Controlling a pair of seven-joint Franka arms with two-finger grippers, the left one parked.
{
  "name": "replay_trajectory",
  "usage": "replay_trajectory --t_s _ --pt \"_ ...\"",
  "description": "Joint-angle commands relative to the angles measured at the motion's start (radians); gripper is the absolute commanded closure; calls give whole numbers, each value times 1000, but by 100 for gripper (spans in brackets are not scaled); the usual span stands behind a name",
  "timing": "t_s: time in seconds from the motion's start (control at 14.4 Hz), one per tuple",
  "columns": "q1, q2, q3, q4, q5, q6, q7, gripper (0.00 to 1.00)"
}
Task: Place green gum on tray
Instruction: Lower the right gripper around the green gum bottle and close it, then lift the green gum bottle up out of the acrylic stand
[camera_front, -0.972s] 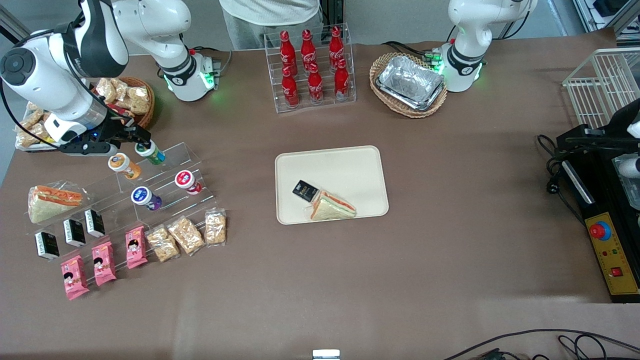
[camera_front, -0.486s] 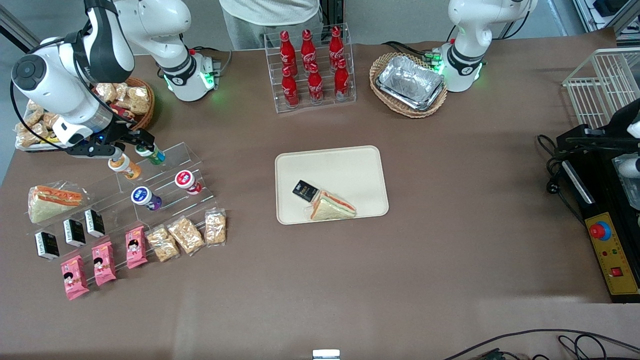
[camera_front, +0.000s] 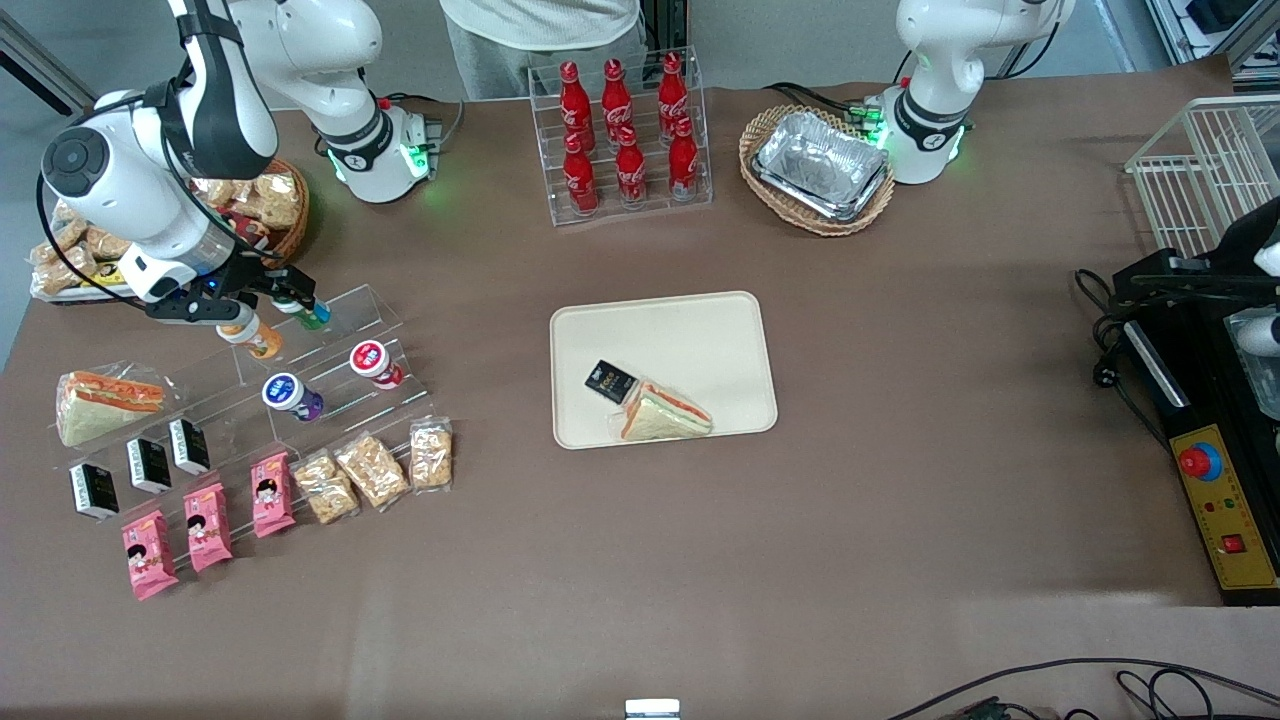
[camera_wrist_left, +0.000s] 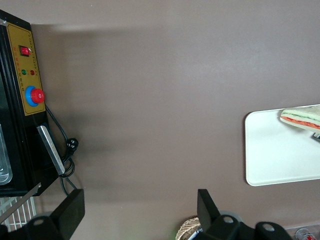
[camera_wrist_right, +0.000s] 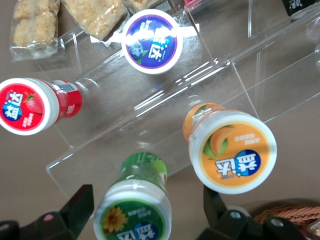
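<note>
Right now the end effector hovers just above the green gum, fingers spread apart on either side of its lid, touching nothing. That bottle stands on the top step of the clear acrylic riser, at the working arm's end of the table, long axis roughly in line with the wrist, so a straight descent should straddle it. Just beside it stands the orange gum, crowding one finger. From the front, the arm hides only part of the green bottle. Toward the table's middle, well apart, lies the tray.
</note>
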Motion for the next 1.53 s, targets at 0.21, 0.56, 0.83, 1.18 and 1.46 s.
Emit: replay_trajectory --t_s 0.21,0.56,0.83,1.18,1.46 --pt "-4 18 2 -10 -15 30 12 8" --pt "0 7 3 -10 -9 -5 20 14" --pt "2 7 5 -8 -5 -19 20 14" --pt "5 5 10 -8 -3 -36 46 17" --pt "6 -13 13 0 -2 -78 46 38"
